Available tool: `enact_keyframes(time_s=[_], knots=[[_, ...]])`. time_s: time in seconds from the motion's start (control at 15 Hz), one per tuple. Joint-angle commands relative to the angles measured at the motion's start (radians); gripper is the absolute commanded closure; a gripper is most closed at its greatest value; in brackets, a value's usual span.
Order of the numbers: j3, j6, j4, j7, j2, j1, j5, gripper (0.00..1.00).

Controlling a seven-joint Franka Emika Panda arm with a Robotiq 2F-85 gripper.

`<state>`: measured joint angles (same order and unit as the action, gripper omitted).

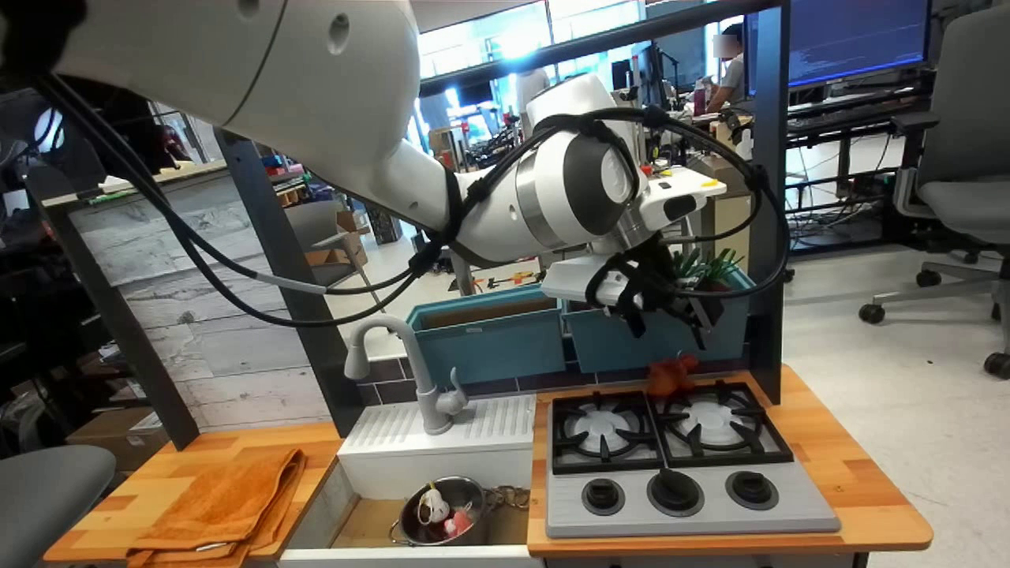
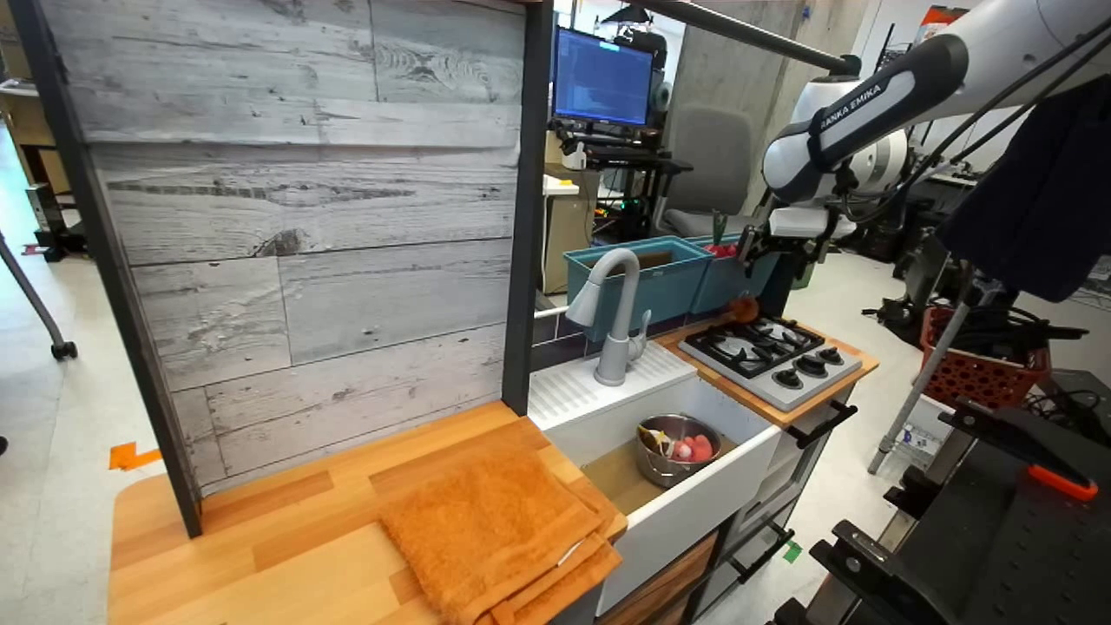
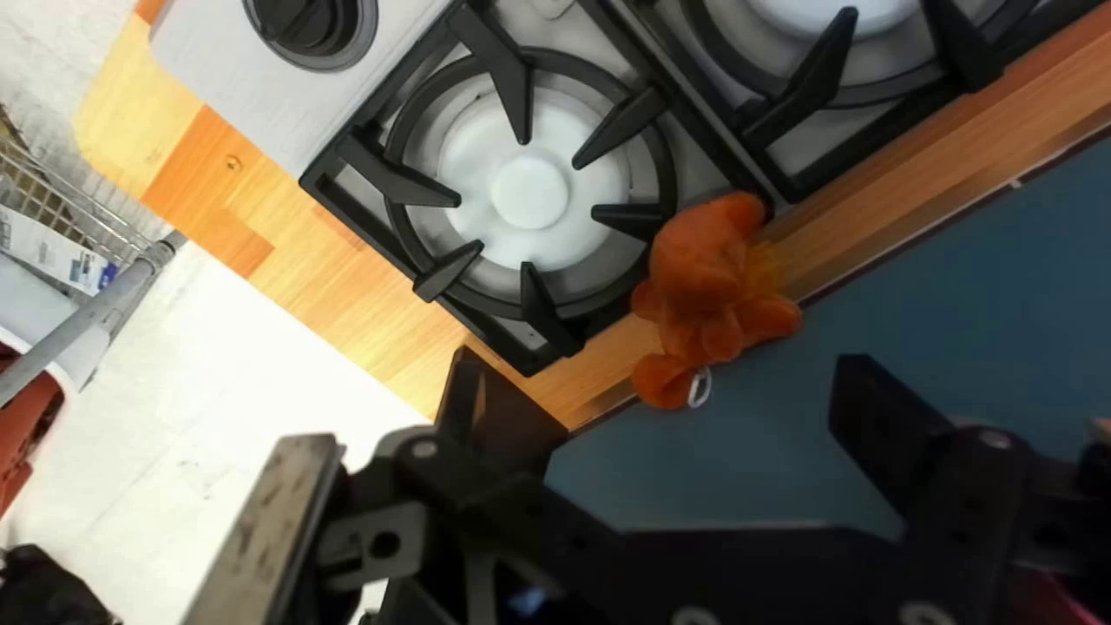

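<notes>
My gripper is open, with nothing between its fingers. In both exterior views the gripper hangs in the air, tilted, by the right teal planter box. An orange plush toy with a small white loop lies below and ahead of the fingers, not touched. It rests on the wooden strip behind the grey stove, against the burner grate. The toy also shows in both exterior views, small and blurred. Part of the gripper is hidden by cables in an exterior view.
A second teal planter stands beside the first. A grey faucet rises over a white sink that holds a metal pot with pink and white things. An orange towel lies on the counter. A dark post stands near the gripper.
</notes>
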<state>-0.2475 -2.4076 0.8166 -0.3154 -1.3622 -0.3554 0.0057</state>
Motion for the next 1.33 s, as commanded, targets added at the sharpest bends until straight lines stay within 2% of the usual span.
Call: enact_keyframes(time_s=[0.0,0.33,0.4,0.53,0.6,0.67,0.8,0.93,1.13,1.27], knots=[[0.000,0.003,-0.003,0.000,-0.001,0.000,0.000,0.00],[0.000,0.004,-0.006,0.000,-0.003,-0.001,0.000,0.00],[0.046,-0.037,0.008,0.027,0.022,-0.012,0.033,0.00],[0.067,-0.006,0.019,0.011,0.062,0.004,0.045,0.00],[0.028,-0.009,-0.004,0.002,0.011,-0.004,0.013,0.00],[0.035,-0.005,0.000,0.001,0.019,-0.003,0.013,0.00],[0.042,-0.088,0.057,0.013,0.030,-0.002,0.010,0.00],[0.024,-0.126,0.108,0.019,0.026,-0.002,-0.003,0.00],[-0.023,-0.119,0.134,-0.013,0.006,0.001,-0.018,0.00],[-0.034,-0.149,0.179,0.014,0.024,-0.006,-0.014,0.00]])
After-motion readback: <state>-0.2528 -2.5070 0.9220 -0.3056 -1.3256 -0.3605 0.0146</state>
